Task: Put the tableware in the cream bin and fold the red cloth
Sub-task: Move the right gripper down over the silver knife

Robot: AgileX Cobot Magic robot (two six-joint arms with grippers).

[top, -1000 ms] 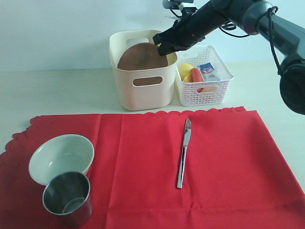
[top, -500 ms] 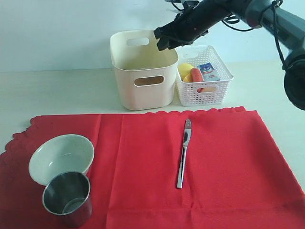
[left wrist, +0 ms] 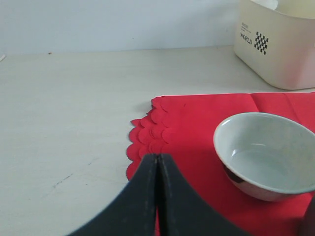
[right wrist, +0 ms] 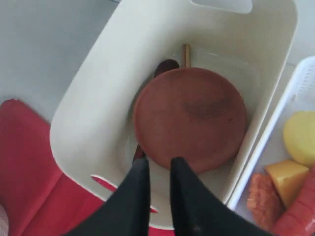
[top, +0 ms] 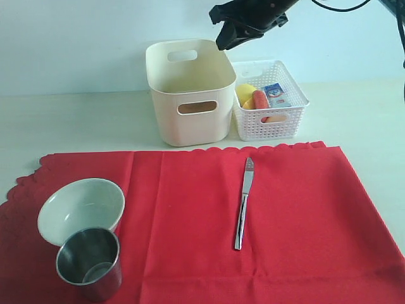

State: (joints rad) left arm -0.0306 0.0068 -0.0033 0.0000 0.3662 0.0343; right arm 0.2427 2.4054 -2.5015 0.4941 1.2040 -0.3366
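Pale tabletop (top: 76, 120); brown plate (right wrist: 189, 115) in cream bin (right wrist: 93, 108), perhaps over spoon (right wrist: 166, 66), wrist-view only; right tool (right wrist: 160, 166) narrowly parted.

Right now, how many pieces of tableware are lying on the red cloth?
3: the bowl at the left edge of the red cloth, the steel cup just in front of it, the knife near the middle. Nothing seems hidden.

The red cloth (top: 285, 215) lies spread across the lower frame on the pale bench (top: 76, 120); at lower left a grey-white bowl (top: 81, 206) sits on it, a steel cup (top: 88, 263) just below; a silver knife (top: 243, 202) lies right of centre; above centre the cream bin (top: 190, 120) stands beside a white lattice basket (top: 269, 123); the right tool (top: 223, 42) hangs at the top edge.
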